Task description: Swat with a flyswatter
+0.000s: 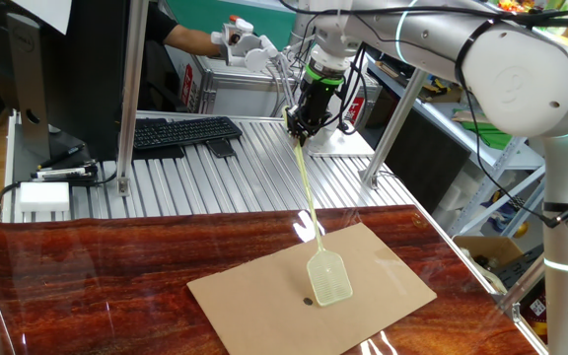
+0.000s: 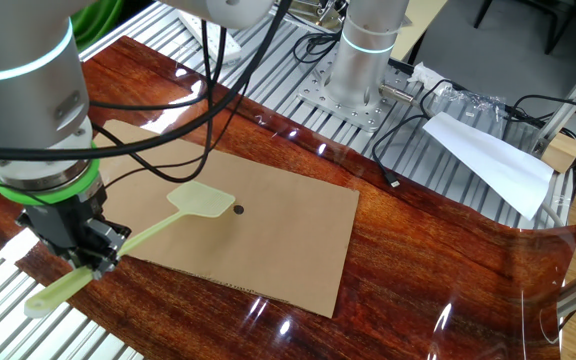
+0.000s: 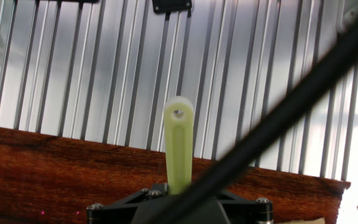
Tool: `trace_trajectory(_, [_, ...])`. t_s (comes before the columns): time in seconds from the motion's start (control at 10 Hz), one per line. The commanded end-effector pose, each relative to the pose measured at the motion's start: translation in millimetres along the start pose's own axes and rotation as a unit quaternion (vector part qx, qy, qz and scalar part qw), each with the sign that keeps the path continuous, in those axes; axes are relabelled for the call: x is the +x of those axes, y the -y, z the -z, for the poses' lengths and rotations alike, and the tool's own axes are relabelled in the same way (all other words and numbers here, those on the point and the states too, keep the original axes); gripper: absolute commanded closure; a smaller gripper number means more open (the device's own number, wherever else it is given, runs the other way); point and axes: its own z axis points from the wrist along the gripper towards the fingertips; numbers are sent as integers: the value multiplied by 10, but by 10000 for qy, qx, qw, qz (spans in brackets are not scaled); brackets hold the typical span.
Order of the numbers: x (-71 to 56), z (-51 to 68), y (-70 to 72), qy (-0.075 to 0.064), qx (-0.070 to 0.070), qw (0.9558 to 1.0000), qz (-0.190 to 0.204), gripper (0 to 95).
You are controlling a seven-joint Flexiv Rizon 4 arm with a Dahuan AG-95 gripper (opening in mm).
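Note:
The pale yellow-green flyswatter point(image 1: 328, 278) has its mesh head down on the tan board point(image 1: 264, 296), next to a small dark spot point(image 1: 307, 301). Its thin handle rises back to my gripper point(image 1: 299, 126), which is shut on the handle near its end. In the other fixed view the head point(image 2: 206, 200) lies beside the dark spot point(image 2: 238, 210), and my gripper point(image 2: 88, 258) clamps the handle, whose tip point(image 2: 43, 298) sticks out behind. In the hand view the handle end point(image 3: 179, 146) with its hanging hole stands up from the gripper body point(image 3: 179, 198).
The board lies on a glossy red-brown wooden tabletop point(image 1: 87, 276). Behind it is ribbed aluminium table surface with a keyboard point(image 1: 180, 131) and metal posts point(image 1: 129, 99). A person's hand point(image 1: 240, 44) is at the back. Folded white paper point(image 2: 488, 160) and cables point(image 2: 418, 130) lie near the arm base.

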Motion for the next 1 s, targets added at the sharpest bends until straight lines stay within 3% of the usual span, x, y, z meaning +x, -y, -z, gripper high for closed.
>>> trace_trajectory(0.1, [-2, -9, -7, 6, 1, 10000, -82, 760])
trace_trajectory(0.2, [-10, -27, -15, 8, 5, 9999, -123, 570])
trace_trajectory(1.0, [-42, -156, -70, 28, -15, 9994, -338, 570])
